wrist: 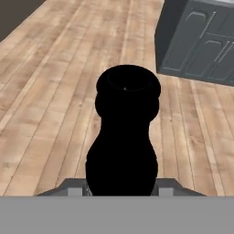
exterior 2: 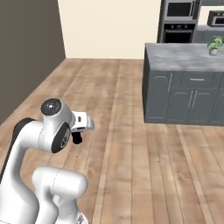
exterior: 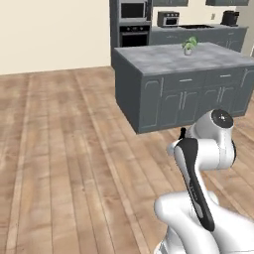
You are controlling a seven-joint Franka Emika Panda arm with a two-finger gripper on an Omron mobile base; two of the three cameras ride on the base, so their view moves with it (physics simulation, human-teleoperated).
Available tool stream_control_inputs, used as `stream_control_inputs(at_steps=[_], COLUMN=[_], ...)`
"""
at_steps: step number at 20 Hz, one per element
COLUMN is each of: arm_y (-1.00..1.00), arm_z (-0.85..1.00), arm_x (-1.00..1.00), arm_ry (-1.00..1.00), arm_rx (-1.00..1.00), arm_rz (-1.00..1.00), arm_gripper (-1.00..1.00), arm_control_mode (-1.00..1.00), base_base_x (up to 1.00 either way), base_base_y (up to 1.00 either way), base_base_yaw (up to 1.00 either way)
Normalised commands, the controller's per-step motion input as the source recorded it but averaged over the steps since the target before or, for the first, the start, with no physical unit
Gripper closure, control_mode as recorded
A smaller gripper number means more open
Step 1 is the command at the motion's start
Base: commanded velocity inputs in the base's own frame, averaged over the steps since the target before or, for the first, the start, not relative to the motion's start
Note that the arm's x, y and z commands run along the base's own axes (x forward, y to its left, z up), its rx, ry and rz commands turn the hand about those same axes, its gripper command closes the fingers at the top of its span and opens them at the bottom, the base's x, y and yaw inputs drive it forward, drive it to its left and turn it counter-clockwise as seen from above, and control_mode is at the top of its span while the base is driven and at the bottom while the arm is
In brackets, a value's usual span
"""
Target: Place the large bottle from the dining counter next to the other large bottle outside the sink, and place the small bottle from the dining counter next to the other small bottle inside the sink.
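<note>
My gripper (wrist: 122,189) is clamped on a black bottle (wrist: 123,137), which rises between my two fingers from the bottom of the hand view; its body swells at the base, narrows at a waist, and ends in a round rimmed mouth pointing toward twelve o'clock. Its colour is so dark that I can make out no label or surface detail, and I cannot tell from here whether it is the large or the small one. My finger pads are hidden behind its base, touching it on both sides.

Beyond the bottle lies wooden plank floor (wrist: 55,91), and at about two o'clock in the hand view stands the corner of a grey cabinet island (wrist: 196,41) with panelled doors.

From the left base view my arm (exterior: 198,173) is folded low at about five o'clock, the wrist tucked in close to the body; the island (exterior: 183,94) sits at one o'clock with a small potted plant (exterior: 189,45) on its grey top. Behind it, at twelve to one o'clock, a wall oven (exterior: 134,20) and a back counter with a toaster oven (exterior: 168,19) line the far wall.

From the right base view my arm (exterior 2: 48,131) is at seven o'clock, the hand (exterior 2: 81,124) turned toward the open floor, and the island stands at two o'clock
</note>
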Motion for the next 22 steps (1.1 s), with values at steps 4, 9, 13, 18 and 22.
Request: stream_control_inputs(at_steps=[4, 9, 13, 18, 22], arm_y=[0.0, 0.0, 0.0, 0.0, 0.0], arm_z=[0.0, 0.0, 0.0, 0.0, 0.0], arm_x=[0.0, 0.0, 0.0, 0.0, 0.0], arm_ry=[0.0, 0.0, 0.0, 0.0, 0.0], arm_rx=[0.0, 0.0, 0.0, 0.0, 0.0], arm_rz=[0.0, 0.0, 0.0, 0.0, 0.0], arm_gripper=[1.0, 1.0, 1.0, 1.0, 1.0], arm_control_mode=[1.0, 1.0, 1.0, 1.0, 1.0], base_base_x=[1.0, 1.0, 1.0, 1.0, 0.97], base_base_y=[0.62, 0.61, 0.5, 0.34, 0.02], base_base_yaw=[0.0, 0.0, 0.0, -0.03, -0.13])
